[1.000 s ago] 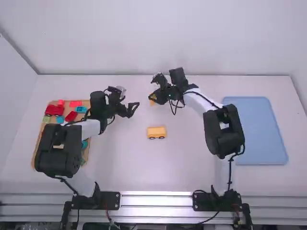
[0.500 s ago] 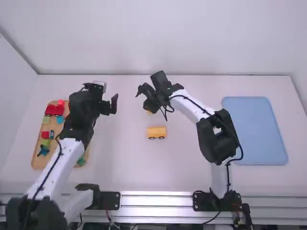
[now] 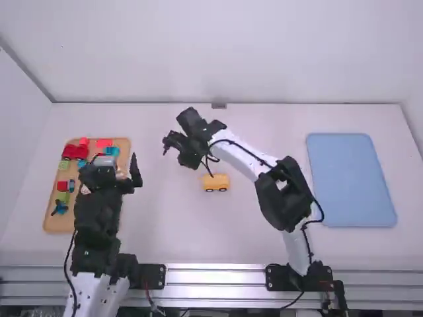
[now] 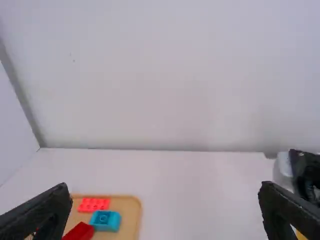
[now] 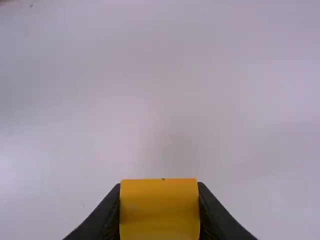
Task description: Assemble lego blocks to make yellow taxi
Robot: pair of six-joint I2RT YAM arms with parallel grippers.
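While from above we see the wheeled yellow piece (image 3: 215, 180) on the table (image 3: 172, 224), the right wrist view shows us the right gripper (image 3: 181, 152) pinching a yellow block (image 5: 160, 210), the left gripper (image 3: 115, 160) spread open

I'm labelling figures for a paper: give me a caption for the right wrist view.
Right gripper holding a yellow block between its fingers, white table beyond.

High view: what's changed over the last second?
The left gripper pulled back left and toward its own base, fingers open. The right gripper shifted left and somewhat nearer the arm bases; it still has a plain yellow block between its fingers. Unmoved: the yellow block with black wheels, blue rectangular tray, light wooden tray.
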